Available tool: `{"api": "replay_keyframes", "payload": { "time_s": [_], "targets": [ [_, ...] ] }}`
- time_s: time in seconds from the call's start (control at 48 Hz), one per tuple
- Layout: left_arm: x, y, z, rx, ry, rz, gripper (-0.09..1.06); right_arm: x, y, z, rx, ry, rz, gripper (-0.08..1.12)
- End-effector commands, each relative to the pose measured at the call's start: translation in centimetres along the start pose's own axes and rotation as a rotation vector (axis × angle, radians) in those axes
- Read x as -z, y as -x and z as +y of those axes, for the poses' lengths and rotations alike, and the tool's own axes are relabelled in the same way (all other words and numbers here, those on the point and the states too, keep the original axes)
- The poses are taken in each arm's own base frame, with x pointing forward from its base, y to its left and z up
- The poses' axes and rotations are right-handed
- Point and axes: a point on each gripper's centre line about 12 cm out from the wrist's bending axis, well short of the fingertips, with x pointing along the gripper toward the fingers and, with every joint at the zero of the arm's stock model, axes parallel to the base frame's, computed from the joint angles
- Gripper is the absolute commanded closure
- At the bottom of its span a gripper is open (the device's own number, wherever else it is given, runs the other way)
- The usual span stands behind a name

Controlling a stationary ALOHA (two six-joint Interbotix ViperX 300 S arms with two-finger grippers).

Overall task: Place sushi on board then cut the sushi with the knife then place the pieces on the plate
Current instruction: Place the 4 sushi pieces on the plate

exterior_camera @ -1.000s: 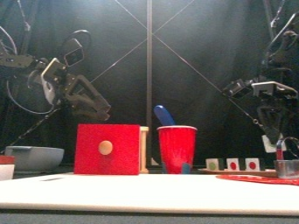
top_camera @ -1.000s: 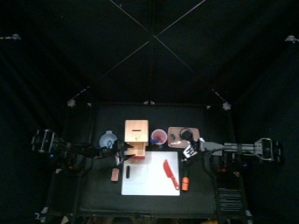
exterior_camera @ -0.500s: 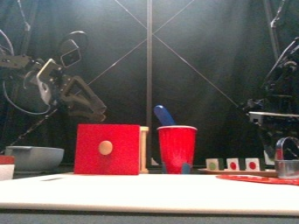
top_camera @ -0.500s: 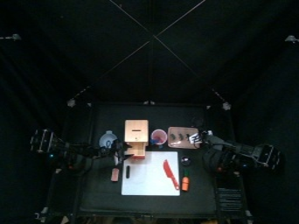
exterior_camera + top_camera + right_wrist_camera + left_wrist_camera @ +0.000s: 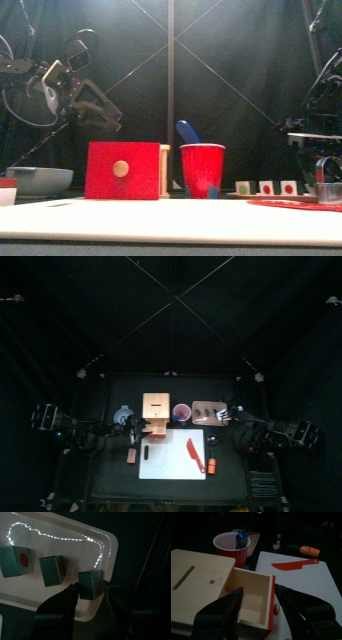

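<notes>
From above, the left arm comes in low from the left, its claw (image 5: 136, 433) near the wooden box (image 5: 158, 414). The right arm stretches to the pink tray (image 5: 201, 406) at the back right of the bench (image 5: 107, 481). A red knife (image 5: 193, 448) lies on the white board (image 5: 163, 466).

At bench level the left arm is crooked high, above the box's red drawer (image 5: 123, 170) — the right claw (image 5: 325, 182) hangs down at the tray.

The left wrist camera shows its claw spread wide and empty over the open drawer.

The right wrist camera shows its claw around the end sushi piece (image 5: 90, 583) — on the tray, beside two more pieces (image 5: 50, 569)
</notes>
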Motion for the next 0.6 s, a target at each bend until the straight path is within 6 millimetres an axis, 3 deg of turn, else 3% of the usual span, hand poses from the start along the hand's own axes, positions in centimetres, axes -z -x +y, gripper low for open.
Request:
{"api": "replay_keyframes", "payload": {
  "time_s": [0.021,0.208,0.375,0.521,0.604],
  "targets": [
    [-0.9,-0.2,-0.2,0.003,0.004,-0.030,0.08,-2.0,3.1,0.6,-0.034,-0.013,-0.085,0.25],
    [-1.1,-0.3,-0.1,0.002,0.007,-0.034,0.08,-2.6,8.6,2.8,-0.230,-0.001,-0.200,0.25],
    [-1.1,-0.3,-0.2,0.003,0.008,-0.036,0.08,-0.8,11.0,6.5,-0.512,0.103,-0.265,0.25],
    [-1.2,-0.4,-0.2,0.000,0.014,-0.038,0.08,1.2,14.8,11.3,-0.917,0.313,-0.445,0.25],
    [-1.1,-0.4,0.0,-0.011,0.023,-0.034,0.08,1.9,15.4,12.7,-1.029,0.388,-0.505,0.25]
  ]
}}
